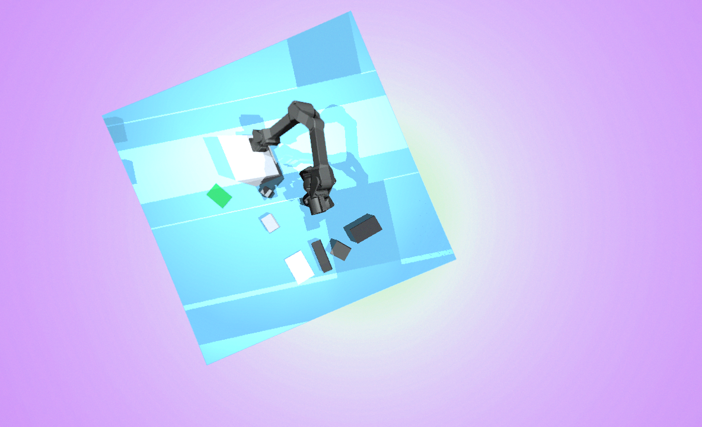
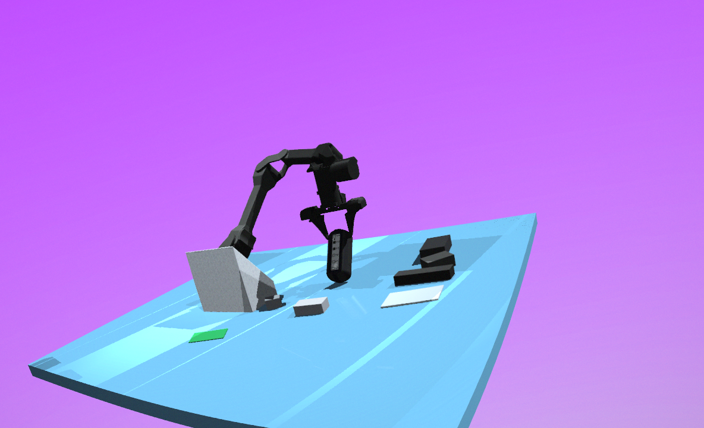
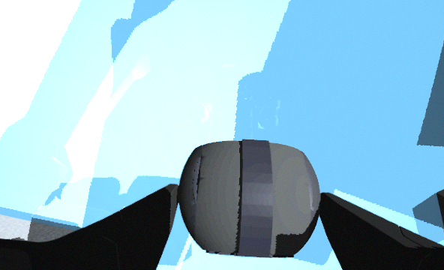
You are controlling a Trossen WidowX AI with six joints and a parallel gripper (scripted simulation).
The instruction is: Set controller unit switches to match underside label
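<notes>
The dark grey controller unit (image 2: pixel 346 258) (image 3: pixel 222 199), a rounded capsule, stands on end between my fingertips, its lower end just above or touching the bench (image 2: pixel 343 340); I cannot tell which. My gripper (image 2: pixel 339 235) (image 3: pixel 248 196) is shut on its upper end, one finger on each side. The pale label strip (image 2: pixel 335 258) on its underside faces the exterior view, in shade. Dark squares show near its upper end; the full row is too small to read. The wrist view shows the unit's rounded end with a band across it. The switches are hidden. The arm covers the unit in the top view.
A big pale wedge block (image 1: pixel 252 159) (image 2: pixel 216 279) and a small block (image 1: pixel 267 191) stand left of the unit. A white block (image 1: pixel 270 223) (image 2: pixel 306 308), green plate (image 1: pixel 219 196) (image 2: pixel 209 335), white plate (image 1: pixel 299 266) (image 2: pixel 412 296) and three dark blocks (image 1: pixel 321 255) (image 1: pixel 340 249) (image 1: pixel 363 228) lie around.
</notes>
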